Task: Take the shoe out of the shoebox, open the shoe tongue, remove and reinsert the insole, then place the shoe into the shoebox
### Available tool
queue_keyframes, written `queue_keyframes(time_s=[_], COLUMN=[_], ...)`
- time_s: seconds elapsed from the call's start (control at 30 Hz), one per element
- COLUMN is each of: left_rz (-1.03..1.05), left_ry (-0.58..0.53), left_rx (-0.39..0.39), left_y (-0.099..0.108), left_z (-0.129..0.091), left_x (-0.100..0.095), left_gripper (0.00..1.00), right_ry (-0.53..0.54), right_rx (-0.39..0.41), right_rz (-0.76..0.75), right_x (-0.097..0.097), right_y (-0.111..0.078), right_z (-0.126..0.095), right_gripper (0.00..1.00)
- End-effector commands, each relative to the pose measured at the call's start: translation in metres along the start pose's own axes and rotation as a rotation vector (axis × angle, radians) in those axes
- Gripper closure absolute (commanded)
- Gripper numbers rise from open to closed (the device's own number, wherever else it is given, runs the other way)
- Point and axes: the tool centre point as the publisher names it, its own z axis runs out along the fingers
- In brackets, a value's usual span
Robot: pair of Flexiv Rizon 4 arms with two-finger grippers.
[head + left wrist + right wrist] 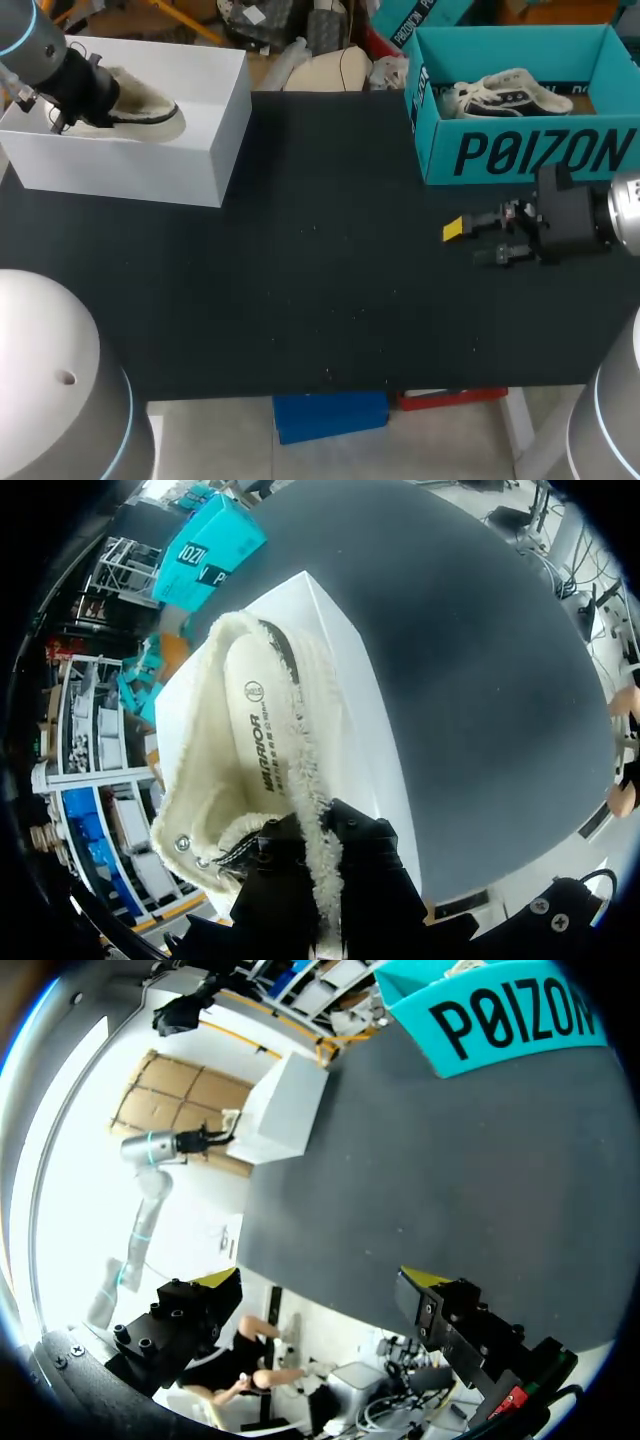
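A cream shoe with fleece lining lies in the white shoebox at the table's far left. My left gripper reaches into that box. In the left wrist view it is shut on the fleecy collar of the shoe, and the printed insole shows inside, ahead of the fingers. The yellow tips are buried in the fleece. My right gripper hovers well above the black table at the right, in front of the teal box, open and empty.
A teal box at the far right holds a dark-and-white sneaker. The black table stretches bare between the two boxes. The white shoebox and my left arm show far ahead of the right gripper.
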Motion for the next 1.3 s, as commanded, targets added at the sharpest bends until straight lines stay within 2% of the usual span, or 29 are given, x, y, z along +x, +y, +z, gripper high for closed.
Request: queue_keyframes(time_s=[0.03,0.4,0.7,1.3], left_rz=[-0.003,-0.035,-0.072,-0.099], left_ry=[0.019,0.055,0.109,0.155], left_rx=[-0.009,-0.032,-0.043,-0.027], left_y=[0.005,0.012,0.01,0.009], left_z=[0.009,0.023,0.039,0.067], left_x=[-0.003,-0.002,0.002,0.011], left_gripper=[1.0,1.0,1.0,1.0], right_ry=[-0.001,-0.001,-0.001,-0.001], right_rx=[0.001,0.001,0.001,0.001], right_rz=[0.001,0.001,0.001,0.001], right_x=[0.0,0.0,0.0,0.0], right_y=[0.001,0.001,0.001,0.001], right_z=[0.0,0.0,0.0,0.0], right_gripper=[0.0,0.0,0.0,0.0])
